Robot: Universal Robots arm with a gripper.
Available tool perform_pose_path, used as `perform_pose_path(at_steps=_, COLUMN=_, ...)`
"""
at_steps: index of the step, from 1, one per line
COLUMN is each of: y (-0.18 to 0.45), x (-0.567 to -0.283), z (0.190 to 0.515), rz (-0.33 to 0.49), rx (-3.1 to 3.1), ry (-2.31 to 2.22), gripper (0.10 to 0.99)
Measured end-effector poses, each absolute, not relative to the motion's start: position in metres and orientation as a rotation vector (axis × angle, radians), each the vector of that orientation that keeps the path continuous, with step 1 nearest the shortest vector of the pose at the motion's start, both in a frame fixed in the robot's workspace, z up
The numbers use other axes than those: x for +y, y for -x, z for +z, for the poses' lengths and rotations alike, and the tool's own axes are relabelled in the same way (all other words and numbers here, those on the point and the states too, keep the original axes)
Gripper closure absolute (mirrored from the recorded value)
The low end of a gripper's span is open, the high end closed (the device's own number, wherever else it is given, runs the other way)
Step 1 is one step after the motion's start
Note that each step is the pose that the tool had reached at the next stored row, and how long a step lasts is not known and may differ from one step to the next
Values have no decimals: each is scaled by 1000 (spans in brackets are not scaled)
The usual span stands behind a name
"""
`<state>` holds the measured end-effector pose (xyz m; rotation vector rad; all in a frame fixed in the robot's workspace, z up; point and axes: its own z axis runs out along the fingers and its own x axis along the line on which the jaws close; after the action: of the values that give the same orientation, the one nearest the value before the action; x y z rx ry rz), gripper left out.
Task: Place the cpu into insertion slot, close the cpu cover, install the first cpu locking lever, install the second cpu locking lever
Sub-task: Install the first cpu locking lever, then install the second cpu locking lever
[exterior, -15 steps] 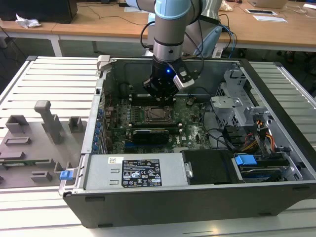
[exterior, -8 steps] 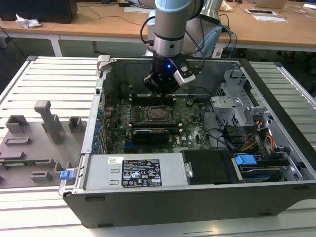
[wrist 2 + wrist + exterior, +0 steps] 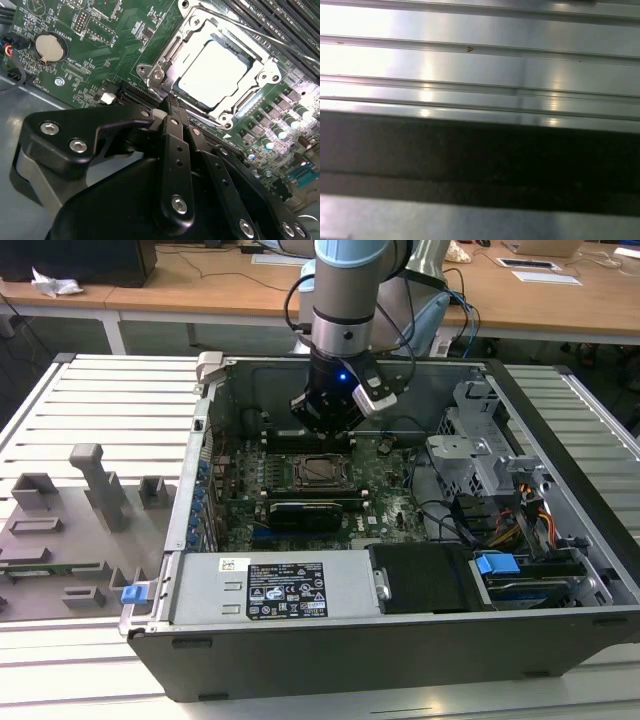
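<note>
— What does the arm (image 3: 345,300) look like in the exterior view?

— Its wrist is a silver-grey cylinder with a pale blue cap at twelve o'clock. Black cables loop round it at three and nine o'clock, and a small blue light glows on the black section beneath.

— And the gripper (image 3: 172,107) in the second wrist view?

— It is matte black with rounded linkage plates. Silver screw heads dot the links, two of them on the lobe at nine o'clock.

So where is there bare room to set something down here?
The ribbed metal table is bare behind and in front of the grey fixtures, also beyond the case's far side. Inside the case it is crowded: motherboard, cables, gripper over the cpu.
</note>
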<state>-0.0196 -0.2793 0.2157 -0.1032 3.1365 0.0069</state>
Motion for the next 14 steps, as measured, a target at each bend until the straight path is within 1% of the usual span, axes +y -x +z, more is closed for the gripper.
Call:
perform_pose_path(at_steps=9, y=20, x=-289, z=216, rz=7, rx=3137, ry=103, gripper=980)
perform_pose_path(at_steps=14, y=20, x=-300, z=216, rz=7, rx=3137, ry=103, gripper=980)
